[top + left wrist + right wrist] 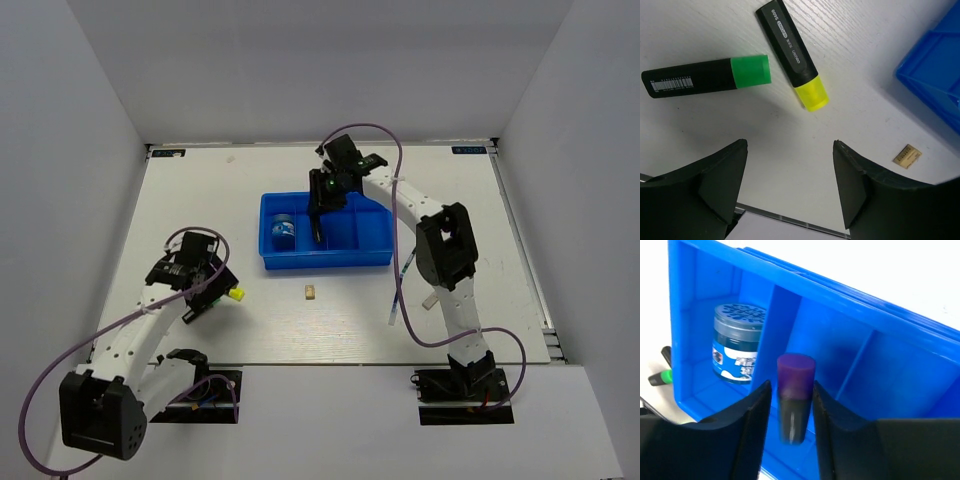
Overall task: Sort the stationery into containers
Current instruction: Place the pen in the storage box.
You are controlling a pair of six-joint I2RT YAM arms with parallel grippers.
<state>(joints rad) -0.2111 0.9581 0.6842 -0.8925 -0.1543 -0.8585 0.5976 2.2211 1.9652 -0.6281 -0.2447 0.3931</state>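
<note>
Partly blurred, the purple-capped marker (796,375) hangs over the blue tray (850,305) between the right tool's (791,390) fingers (755,430); clamped or loose, I cannot tell. The left tool (790,145) gapes above a green-capped marker (705,80) and a yellow-capped marker (792,52) on the tabletop (865,30).

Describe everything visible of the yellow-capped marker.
The yellow-capped marker has a black, plastic-looking barrel with white print and a translucent yellow cap, closed. It lies flat and slantwise on the white table, just apart from the green-capped marker. The fingers of the open left gripper stand clear of it; only the table touches it.
</note>
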